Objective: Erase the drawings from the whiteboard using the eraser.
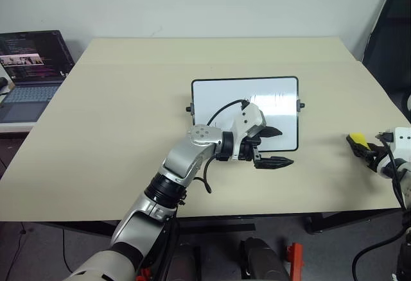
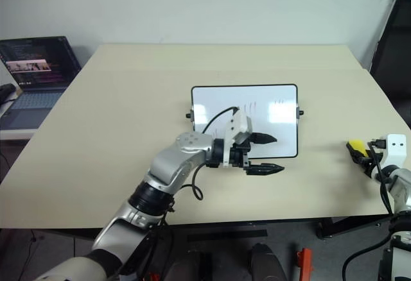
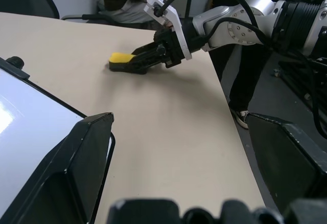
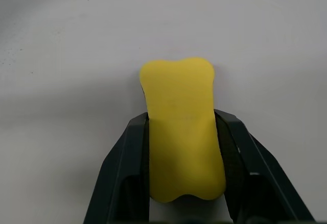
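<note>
Both fingers of my right gripper point(image 4: 184, 147) pinch the eraser point(image 4: 180, 127) at the frame's right edge; the whiteboard point(image 1: 218, 98) lies centre-frame, beside my spread-jawed left gripper point(image 1: 275, 146).

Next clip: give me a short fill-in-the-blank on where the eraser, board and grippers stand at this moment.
1. The right gripper is shut on the ____.
2. The eraser is ____ in colour.
3. The left gripper hangs over the near edge of the ____ with its fingers apart.
4. The drawings lie on the board's ____ half, away from the robot.

Missing words: eraser; yellow; whiteboard; far
</note>
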### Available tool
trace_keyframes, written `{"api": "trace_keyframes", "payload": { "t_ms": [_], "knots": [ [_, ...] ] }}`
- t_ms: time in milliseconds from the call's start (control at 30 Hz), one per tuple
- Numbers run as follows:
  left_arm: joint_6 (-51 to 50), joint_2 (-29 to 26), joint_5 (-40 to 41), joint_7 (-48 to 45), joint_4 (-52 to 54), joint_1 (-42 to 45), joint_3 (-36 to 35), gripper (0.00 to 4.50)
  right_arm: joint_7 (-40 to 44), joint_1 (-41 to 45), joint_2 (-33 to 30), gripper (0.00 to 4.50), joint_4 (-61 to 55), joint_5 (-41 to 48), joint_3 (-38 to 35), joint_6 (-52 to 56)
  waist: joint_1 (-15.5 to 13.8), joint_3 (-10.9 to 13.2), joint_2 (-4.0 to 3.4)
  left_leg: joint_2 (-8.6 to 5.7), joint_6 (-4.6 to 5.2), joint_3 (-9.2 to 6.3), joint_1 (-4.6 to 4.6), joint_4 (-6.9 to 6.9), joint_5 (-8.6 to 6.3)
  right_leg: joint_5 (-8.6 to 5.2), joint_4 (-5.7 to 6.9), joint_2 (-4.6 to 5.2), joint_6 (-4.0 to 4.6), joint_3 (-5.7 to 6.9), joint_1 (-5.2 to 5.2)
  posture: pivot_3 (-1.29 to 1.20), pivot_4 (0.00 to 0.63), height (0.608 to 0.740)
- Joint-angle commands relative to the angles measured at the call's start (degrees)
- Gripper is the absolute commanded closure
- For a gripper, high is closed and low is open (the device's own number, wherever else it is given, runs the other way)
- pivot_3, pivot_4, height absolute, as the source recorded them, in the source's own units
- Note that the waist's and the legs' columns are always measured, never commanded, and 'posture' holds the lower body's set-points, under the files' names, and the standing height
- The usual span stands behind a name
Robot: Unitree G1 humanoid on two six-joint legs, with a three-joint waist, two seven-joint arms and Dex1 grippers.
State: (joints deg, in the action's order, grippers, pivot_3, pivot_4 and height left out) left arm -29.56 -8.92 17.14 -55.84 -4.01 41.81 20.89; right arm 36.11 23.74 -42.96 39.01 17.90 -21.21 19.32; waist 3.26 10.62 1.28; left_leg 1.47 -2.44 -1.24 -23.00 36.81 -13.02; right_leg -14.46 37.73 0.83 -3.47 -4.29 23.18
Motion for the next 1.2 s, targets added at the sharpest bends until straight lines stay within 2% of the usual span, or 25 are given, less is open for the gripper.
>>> {"api": "trace_keyframes", "payload": {
  "t_ms": [33, 133, 267, 400, 533, 667, 800, 933, 1033, 1133, 1200],
  "knots": [
    [0.53, -0.04, 0.10, -0.55, 2.59, 0.08, 0.40, 0.00, -0.27, 0.51, -0.03, 3.12, -2.17, 1.36, -1.85, -0.77, 0.00, 0.00, 0.00, 0.00, 0.00, 0.00, 0.00, 0.00, 0.00, 0.00, 0.00, 0.00, 0.00, 0.00, 0.00, 0.00, 0.150, 0.740],
    [0.72, -0.42, -0.13, -0.60, 2.33, 0.06, 0.35, 0.00, 0.73, -0.83, 0.09, 3.12, -6.87, 4.14, -3.79, 0.42, -0.02, 0.00, 0.00, 0.00, 0.00, 0.00, 0.00, 0.00, 0.00, 0.00, 0.01, 0.00, 0.00, 0.00, 0.00, 0.00, 0.150, 0.740],
    [3.20, -3.69, -0.98, -0.12, 0.29, 0.28, -2.97, 0.00, 2.59, -3.64, 1.45, 3.12, -26.36, 16.46, -9.44, 9.49, 0.15, 0.00, -0.08, 0.00, 0.00, -0.02, -0.01, -0.02, 0.00, 0.00, 0.02, -0.01, 0.00, 0.00, 0.01, 0.00, 0.150, 0.740],
    [5.51, -7.18, -0.78, 0.10, -0.28, 0.06, -6.15, 0.00, -0.11, -2.88, 2.12, 3.12, -37.75, 23.64, -11.19, 16.29, 0.10, 0.00, -0.09, 0.03, 0.00, -0.08, 0.02, 0.00, 0.00, -0.01, 0.08, -0.04, -0.01, 0.04, 0.00, 0.00, 0.150, 0.740],
    [5.96, -13.26, 0.87, -0.32, 2.04, -0.59, -11.81, 0.00, -0.89, 3.13, 1.46, 3.12, -45.55, 26.69, -6.45, 20.18, 0.34, 0.00, -0.09, 0.05, 0.00, -0.07, 0.02, 0.02, 0.00, -0.01, 0.09, -0.04, -0.02, 0.04, 0.01, 0.00, 0.150, 0.740],
    [6.57, -18.77, 2.01, -0.96, 5.32, -3.66, -16.39, 0.00, 0.88, 9.57, 2.01, 3.12, -48.86, 25.76, 0.46, 20.78, 0.23, 0.01, -0.10, 0.07, 0.00, -0.08, 0.00, -0.01, 0.00, -0.02, 0.07, -0.04, -0.01, 0.07, 0.04, 0.00, 0.150, 0.740],
    [6.93, -24.61, 2.84, -1.40, 8.56, -10.28, -21.17, 0.00, 4.14, 12.69, 1.79, 3.12, -52.89, 18.84, 12.64, 18.35, -0.03, 0.01, -0.10, 0.12, 0.00, -0.08, -0.03, -0.07, -0.01, -0.05, 0.03, -0.04, 0.12, 0.12, 0.06, 0.00, 0.150, 0.740],
    [7.97, -28.96, 3.27, -2.89, 9.49, -15.82, -24.06, 0.00, 6.41, 14.20, 3.92, 3.12, -52.47, 12.18, 21.16, 13.35, -0.56, 0.02, -0.07, 0.14, 0.00, -0.14, -0.15, -0.08, -0.01, -0.07, 0.02, 0.00, 0.18, 0.24, 0.16, 0.00, 0.150, 0.740],
    [13.19, -33.14, 1.19, -5.61, 7.14, -22.13, -25.25, 0.00, 7.55, 16.10, 9.41, 3.12, -48.23, 5.66, 29.20, 7.34, -0.18, 0.03, -0.06, 0.15, 0.00, -0.10, -0.13, -0.08, -0.01, -0.08, 0.02, 0.01, 0.22, 0.22, 0.18, 0.00, 0.150, 0.740],
    [16.68, -32.66, 1.94, -4.94, 6.22, -24.68, -26.51, 0.00, 6.37, 18.51, 13.79, 3.12, -39.12, -6.25, 36.96, -4.54, -0.07, 0.05, 0.00, 0.17, -0.01, -0.11, -0.09, -0.10, -0.01, -0.12, 0.09, 0.01, 0.32, 0.25, 0.19, 0.00, 0.150, 0.740],
    [17.79, -32.37, 1.82, -4.74, 6.50, -25.47, -26.16, 0.00, 3.89, 19.69, 16.27, 3.12, -33.90, -11.11, 38.23, -10.84, -0.50, 0.07, 0.03, 0.18, -0.01, -0.13, -0.11, -0.09, -0.01, -0.08, 0.12, 0.00, 0.39, 0.30, 0.19, 0.00, 0.150, 0.740]
  ]
}}
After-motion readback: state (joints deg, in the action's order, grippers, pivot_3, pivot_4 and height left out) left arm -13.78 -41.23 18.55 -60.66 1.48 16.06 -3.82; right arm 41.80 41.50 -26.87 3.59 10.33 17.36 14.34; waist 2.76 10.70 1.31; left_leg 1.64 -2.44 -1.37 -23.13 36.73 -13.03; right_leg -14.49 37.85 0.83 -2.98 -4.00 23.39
